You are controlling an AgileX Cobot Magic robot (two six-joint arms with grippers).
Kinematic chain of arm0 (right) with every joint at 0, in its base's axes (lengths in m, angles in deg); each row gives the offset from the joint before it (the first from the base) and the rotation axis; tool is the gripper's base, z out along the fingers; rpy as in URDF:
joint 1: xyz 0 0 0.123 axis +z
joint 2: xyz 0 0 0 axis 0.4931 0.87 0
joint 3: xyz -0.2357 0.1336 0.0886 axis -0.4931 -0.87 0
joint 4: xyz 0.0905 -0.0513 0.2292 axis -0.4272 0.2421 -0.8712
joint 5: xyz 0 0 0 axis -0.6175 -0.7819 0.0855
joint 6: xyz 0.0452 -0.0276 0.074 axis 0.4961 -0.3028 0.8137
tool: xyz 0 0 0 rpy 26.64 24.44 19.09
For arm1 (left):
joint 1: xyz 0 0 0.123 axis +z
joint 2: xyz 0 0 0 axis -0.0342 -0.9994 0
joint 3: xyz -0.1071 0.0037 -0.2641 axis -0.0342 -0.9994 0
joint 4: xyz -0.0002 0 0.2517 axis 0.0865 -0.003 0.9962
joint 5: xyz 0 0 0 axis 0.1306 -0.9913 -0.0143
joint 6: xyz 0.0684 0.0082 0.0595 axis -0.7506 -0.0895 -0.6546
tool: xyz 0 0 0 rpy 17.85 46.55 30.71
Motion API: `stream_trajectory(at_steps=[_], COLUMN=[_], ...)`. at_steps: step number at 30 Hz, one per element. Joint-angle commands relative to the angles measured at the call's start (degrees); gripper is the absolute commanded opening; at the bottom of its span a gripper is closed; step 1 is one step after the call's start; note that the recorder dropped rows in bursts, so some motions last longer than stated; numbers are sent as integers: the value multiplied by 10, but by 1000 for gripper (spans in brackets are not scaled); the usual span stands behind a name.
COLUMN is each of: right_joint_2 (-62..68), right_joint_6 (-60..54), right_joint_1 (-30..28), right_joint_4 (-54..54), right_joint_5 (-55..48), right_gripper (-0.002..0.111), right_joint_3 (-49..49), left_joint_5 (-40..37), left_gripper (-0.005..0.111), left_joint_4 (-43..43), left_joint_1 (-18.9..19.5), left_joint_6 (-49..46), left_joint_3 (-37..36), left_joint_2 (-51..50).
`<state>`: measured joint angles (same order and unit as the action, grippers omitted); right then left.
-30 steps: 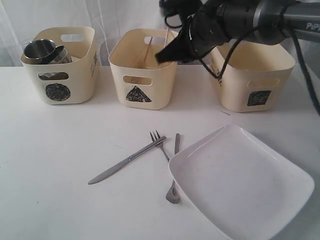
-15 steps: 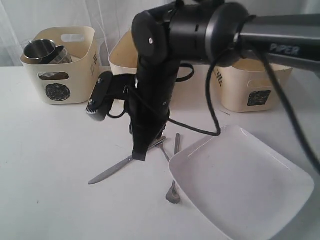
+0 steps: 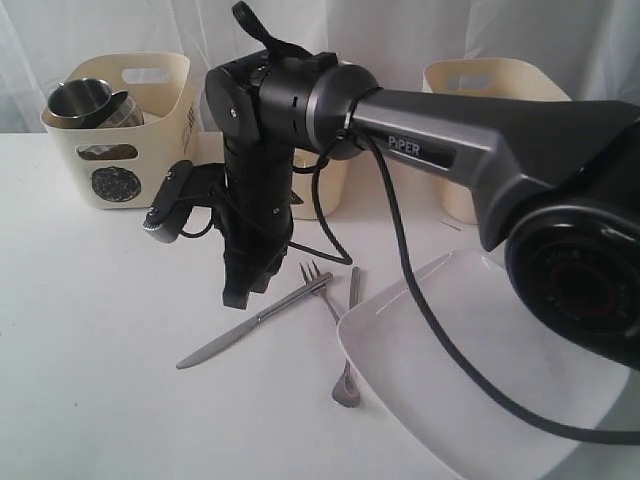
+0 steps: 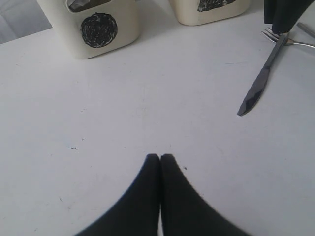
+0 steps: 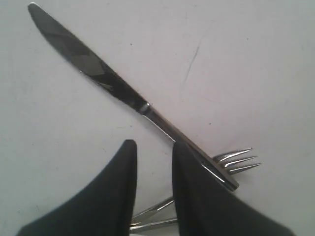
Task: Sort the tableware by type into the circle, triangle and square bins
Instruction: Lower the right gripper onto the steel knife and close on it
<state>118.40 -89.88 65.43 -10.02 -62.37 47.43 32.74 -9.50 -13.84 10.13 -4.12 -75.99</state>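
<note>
A steel knife (image 3: 255, 320) lies aslant on the white table, its handle end crossing a fork (image 3: 318, 280); a spoon (image 3: 347, 385) lies beside them. My right gripper (image 3: 237, 297) points down just above the knife (image 5: 98, 73), open, one finger over the knife's handle near the fork tines (image 5: 238, 160); only table and thin handles show between the jaws (image 5: 151, 145). A large white square plate (image 3: 480, 390) sits front right. My left gripper (image 4: 160, 156) is shut and empty over bare table. Two steel mugs (image 3: 88, 102) stand in the circle bin (image 3: 120, 180).
The triangle bin (image 3: 325, 185) is mostly hidden behind my right arm; the square bin (image 3: 490, 80) stands at the back right. From the left wrist view, the circle bin (image 4: 98, 29), the triangle bin (image 4: 211, 7) and the knife (image 4: 258, 86) lie ahead.
My right arm has swung from above the triangle bin down to the table and left, ending over the knife. Its jaws stand as wide as before. The left gripper stayed put.
</note>
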Motion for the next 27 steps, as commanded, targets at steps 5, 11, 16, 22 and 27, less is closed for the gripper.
stream_trajectory(at_steps=[5, 11, 16, 22, 27], right_joint_2=[-3, -2, -2, -2, -2], right_joint_6=[-31, -62, -143, -312, -340], right_joint_1=[-5, -5, -5, -6, -8], right_joint_4=[-7, 63, 74, 71, 69], right_joint_5=[-14, -5, -14, 6, 62], right_gripper=[25, 24, 24, 24, 34], right_joint_3=[-4, -4, -9, -60, -92], left_joint_5=[-1, -1, -1, -1, -1], left_gripper=[0, 0, 0, 0, 0], left_joint_4=[0, 0, 0, 0, 0], left_joint_1=[-3, -3, -3, -3, -3], left_joint_6=[0, 0, 0, 0, 0], left_joint_3=[-2, -2, -2, -2, -2], left_joint_2=[3, 3, 3, 3, 3])
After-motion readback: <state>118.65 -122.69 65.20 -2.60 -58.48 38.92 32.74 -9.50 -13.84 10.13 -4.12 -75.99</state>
